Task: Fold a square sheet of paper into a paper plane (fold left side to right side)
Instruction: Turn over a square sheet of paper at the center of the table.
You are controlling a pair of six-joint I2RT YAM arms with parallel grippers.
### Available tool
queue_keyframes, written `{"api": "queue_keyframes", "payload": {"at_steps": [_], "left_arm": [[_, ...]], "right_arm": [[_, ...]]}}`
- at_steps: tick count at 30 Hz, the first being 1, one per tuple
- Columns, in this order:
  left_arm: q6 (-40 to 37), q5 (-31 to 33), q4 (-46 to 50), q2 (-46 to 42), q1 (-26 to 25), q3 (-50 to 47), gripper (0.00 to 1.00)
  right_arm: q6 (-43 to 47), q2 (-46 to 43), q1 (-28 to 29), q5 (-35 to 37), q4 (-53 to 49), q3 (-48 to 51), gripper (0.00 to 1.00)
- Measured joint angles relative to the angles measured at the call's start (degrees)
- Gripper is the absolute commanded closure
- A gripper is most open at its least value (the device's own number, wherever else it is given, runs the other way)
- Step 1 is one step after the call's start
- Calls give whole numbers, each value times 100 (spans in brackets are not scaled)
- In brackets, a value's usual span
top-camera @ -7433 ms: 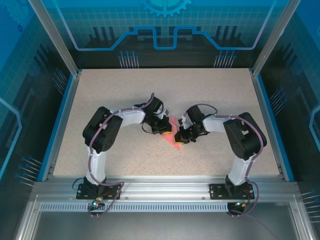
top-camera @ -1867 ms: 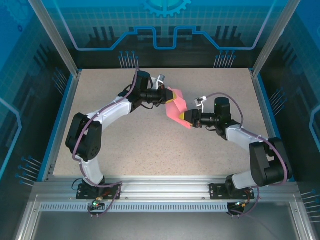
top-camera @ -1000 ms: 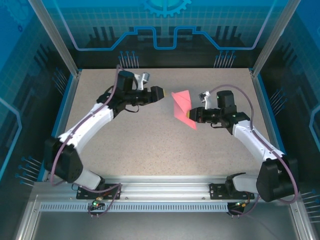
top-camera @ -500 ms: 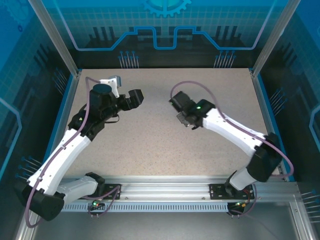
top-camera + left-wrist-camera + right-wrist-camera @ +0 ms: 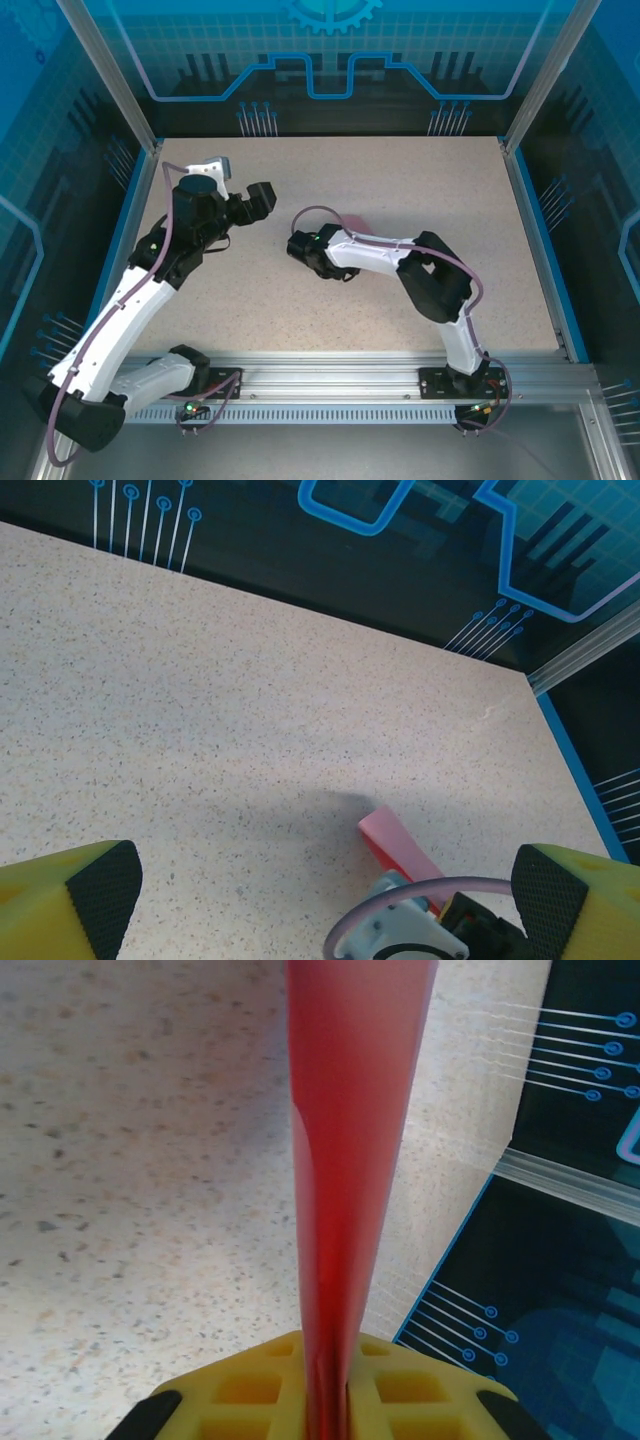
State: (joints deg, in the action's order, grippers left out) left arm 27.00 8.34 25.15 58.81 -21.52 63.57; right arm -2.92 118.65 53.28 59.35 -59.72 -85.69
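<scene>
Right claw clamped on folded pink paper | paper edge-on, long axis straight out from pads, widening outward, near middle of worktop | left claw spread wide, well apart.

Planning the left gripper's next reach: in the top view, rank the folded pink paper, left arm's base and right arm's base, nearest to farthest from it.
From the left gripper:
1. folded pink paper, to its right
2. left arm's base, near edge, left
3. right arm's base, near edge, right
</scene>
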Motion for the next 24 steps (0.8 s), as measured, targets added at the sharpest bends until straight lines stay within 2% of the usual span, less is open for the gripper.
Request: {"api": "queue_keyframes", "payload": {"at_steps": [2,6,12,19,24], "left_arm": [[0,-15,15,66,0,0,1],[0,-81,68,256,0,2,1],[146,-271,485,817,94,354,1],[428,-973,479,1384,267,422,2],[601,-1843,240,2170,267,422,10]], "right_arm": [[0,114,11,-210,-48,-15,80],[39,146,11,-957,-76,-15,62],[-11,-168,9,-2203,85,177,42],[-295,-1582,-59,-3215,398,901,27],[-575,-2918,-476,-3866,901,1757,22]]}}
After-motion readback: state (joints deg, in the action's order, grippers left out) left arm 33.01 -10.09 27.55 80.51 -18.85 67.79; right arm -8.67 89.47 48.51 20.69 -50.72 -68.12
